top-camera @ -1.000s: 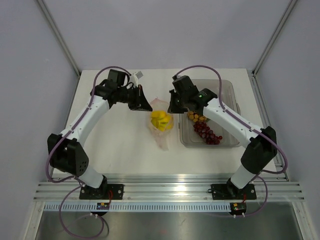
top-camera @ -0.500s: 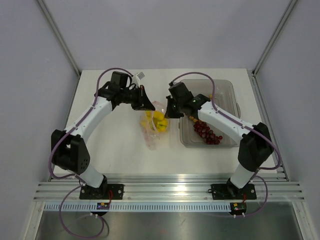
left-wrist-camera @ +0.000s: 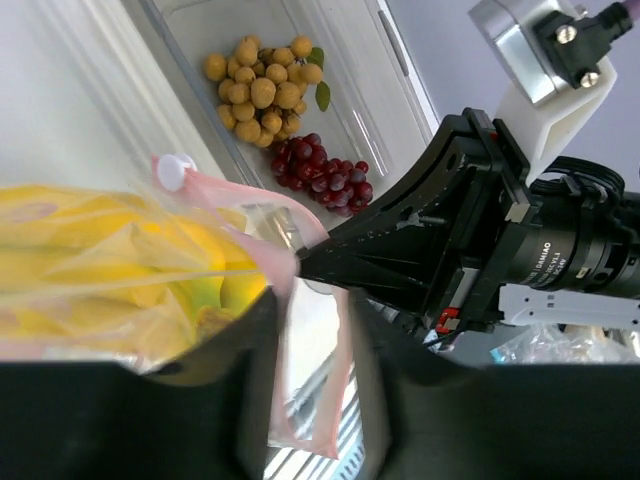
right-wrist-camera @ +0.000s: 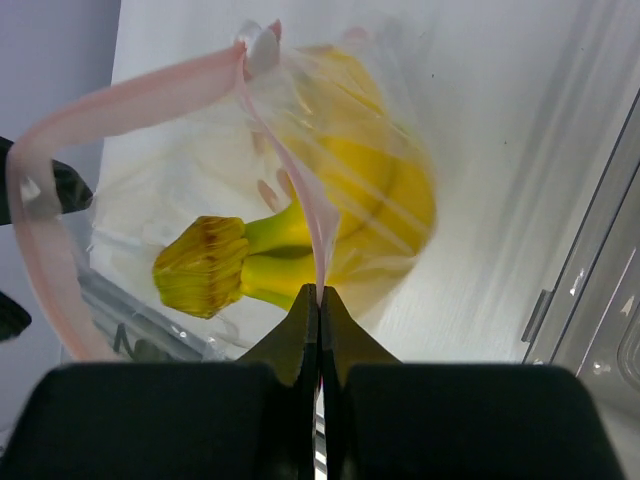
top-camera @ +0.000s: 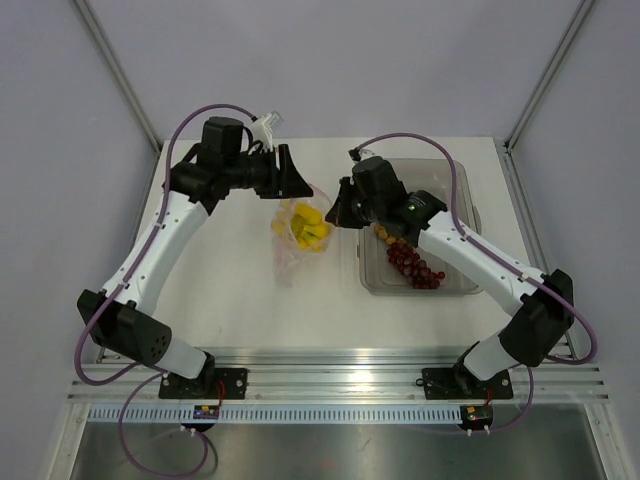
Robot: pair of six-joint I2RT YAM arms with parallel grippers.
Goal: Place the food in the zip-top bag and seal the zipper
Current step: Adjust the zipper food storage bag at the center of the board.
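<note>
Bananas (top-camera: 305, 225) in zip-top bag (top-camera: 288, 255). Round fruits (top-camera: 388, 234) and grapes (top-camera: 412, 265) not in yet, lie in tray (top-camera: 450, 180). Zipper (right-wrist-camera: 130, 100) not sealed. Right fingers (right-wrist-camera: 290, 345) pinch zipper. Left fingers (left-wrist-camera: 200, 420) apart, bag edge loose between.

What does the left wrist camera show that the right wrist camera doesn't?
Only left wrist: the tan round fruits and dark grapes lying in the clear tray. Both: the stem end of the bananas, the right tool shut on the bag at its edge, the clear bag holding the yellow bananas, and its pink zipper strip.
</note>
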